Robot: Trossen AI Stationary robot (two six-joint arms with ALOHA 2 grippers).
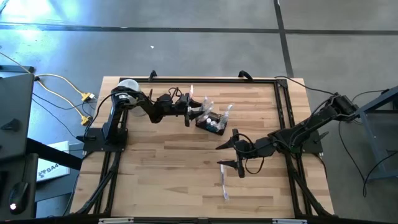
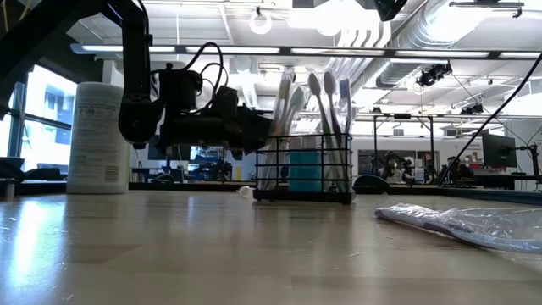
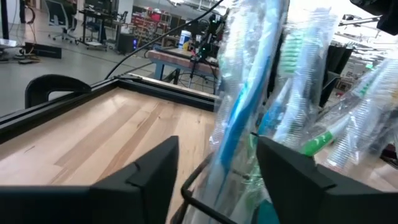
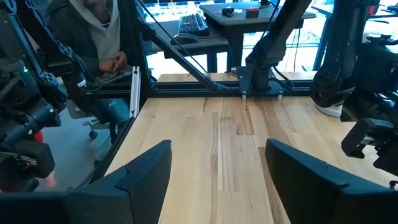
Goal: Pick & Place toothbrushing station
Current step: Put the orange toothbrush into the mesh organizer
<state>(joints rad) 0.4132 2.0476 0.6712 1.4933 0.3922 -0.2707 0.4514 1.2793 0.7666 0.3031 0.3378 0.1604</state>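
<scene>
My left pincer [image 1: 191,112] sits at the toothbrushing station [image 1: 210,122], toward the far edge of the worktop [image 1: 168,168]. Its fingers are parted around a wrapped toothbrush [image 3: 239,118] standing in the caddy, not clamped on it. Looks like a release: best to back straight out, no sideways drag, or the film wrap snags and tips the caddy. My right pincer [image 1: 231,155] waits wide open at mid-worktop, holding nothing, beside a loose wrapped toothbrush [image 1: 223,184] lying flat near the front edge, likely next.
</scene>
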